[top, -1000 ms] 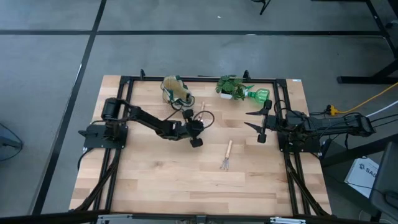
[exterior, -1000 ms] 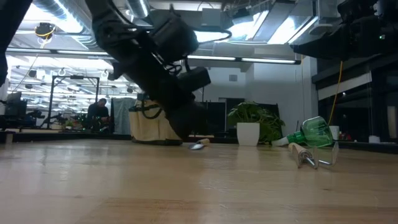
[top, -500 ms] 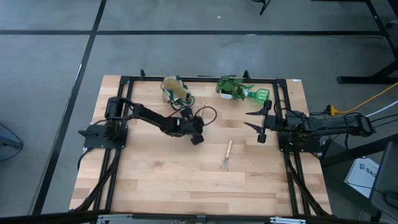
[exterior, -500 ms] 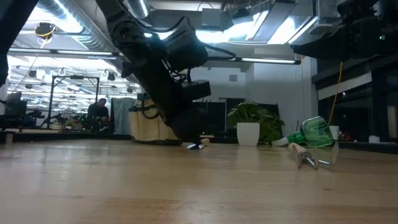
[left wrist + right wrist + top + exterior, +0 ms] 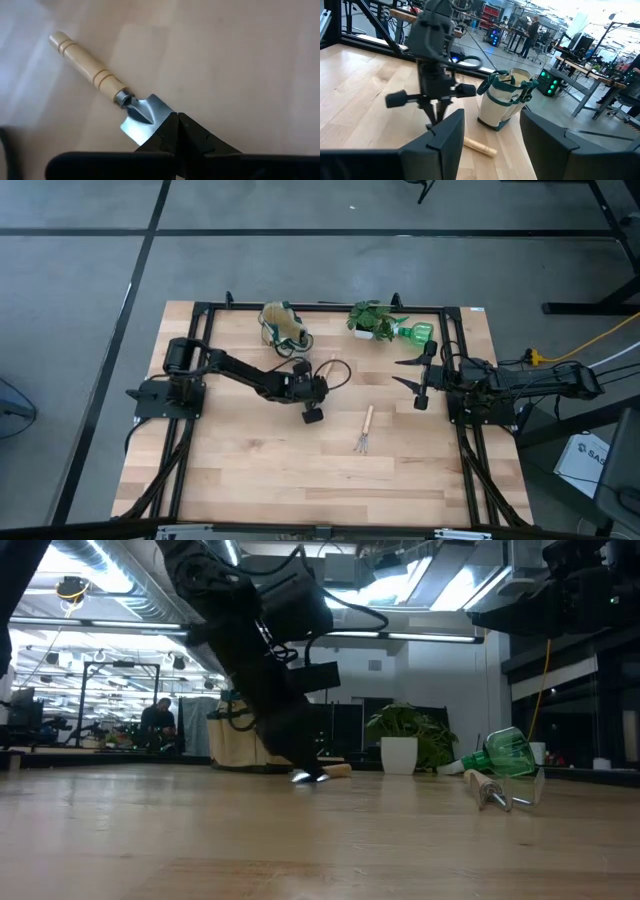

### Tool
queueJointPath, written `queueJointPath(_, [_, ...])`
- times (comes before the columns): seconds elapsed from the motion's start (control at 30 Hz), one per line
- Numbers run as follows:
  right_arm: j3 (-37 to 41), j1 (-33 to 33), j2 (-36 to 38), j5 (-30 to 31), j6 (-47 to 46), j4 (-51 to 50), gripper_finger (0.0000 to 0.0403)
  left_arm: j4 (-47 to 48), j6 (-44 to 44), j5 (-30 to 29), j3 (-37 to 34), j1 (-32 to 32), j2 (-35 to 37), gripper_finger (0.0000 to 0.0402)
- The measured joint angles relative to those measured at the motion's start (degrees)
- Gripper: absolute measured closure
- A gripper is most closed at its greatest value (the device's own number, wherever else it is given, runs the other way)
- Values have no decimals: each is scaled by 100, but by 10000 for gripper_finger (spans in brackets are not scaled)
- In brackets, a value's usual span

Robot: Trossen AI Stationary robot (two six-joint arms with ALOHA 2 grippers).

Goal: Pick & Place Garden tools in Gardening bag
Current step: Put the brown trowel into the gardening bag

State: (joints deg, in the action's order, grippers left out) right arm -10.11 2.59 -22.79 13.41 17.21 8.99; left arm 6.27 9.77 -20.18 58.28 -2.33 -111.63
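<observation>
- The table [image 5: 250, 460] is pale wood planking with a smooth, lightly sheened finish.
- The trowel [image 5: 107, 87] has a turned, light wooden handle and a bright, polished metal blade.
- The hand fork [image 5: 365, 429] has a wooden handle and metal tines.
- The gardening bag [image 5: 505, 102] is matt tan cloth with dark green trim.
- The green tool [image 5: 505, 753] is glossy, see-through plastic.
- The left gripper [image 5: 177, 131] has matt black fingers.

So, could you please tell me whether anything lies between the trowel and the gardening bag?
Nothing visible does. The left tool is closed on the trowel blade, and bare table lies between it and the gardening bag. The hand fork lies off on the other side.
</observation>
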Motion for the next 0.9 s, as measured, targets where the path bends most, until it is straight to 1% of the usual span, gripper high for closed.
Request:
queueJointPath(0.13, [0,0,0,0,2,0,208,452,254,80,13,-324,24,398])
queueJointPath(0.27, [0,0,-1,0,1,0,208,892,744,180,4,-658,175,400])
queueJointPath(0.33, [0,1,0,0,0,0,208,1219,1030,322,-28,-863,317,400])
queueJointPath(0.47, [0,1,-2,-2,0,-7,208,1956,1576,719,-65,-1305,771,398])
queueJointPath(0.53, [0,1,0,-2,1,-9,208,2518,1842,1110,-97,-1536,1056,397])
queueJointPath(0.6, [0,1,0,-2,2,-9,208,2859,2198,1231,-86,-1769,1381,398])
queueJointPath(0.67, [0,2,0,-2,0,-11,208,3177,2582,1096,-70,-1989,1725,400])
queueJointPath(0.73, [0,0,0,-2,0,-13,208,3381,2923,799,-74,-2213,2001,400])
queueJointPath(0.9, [0,2,0,-2,0,-24,208,3449,3480,-263,-68,-2742,2645,396])
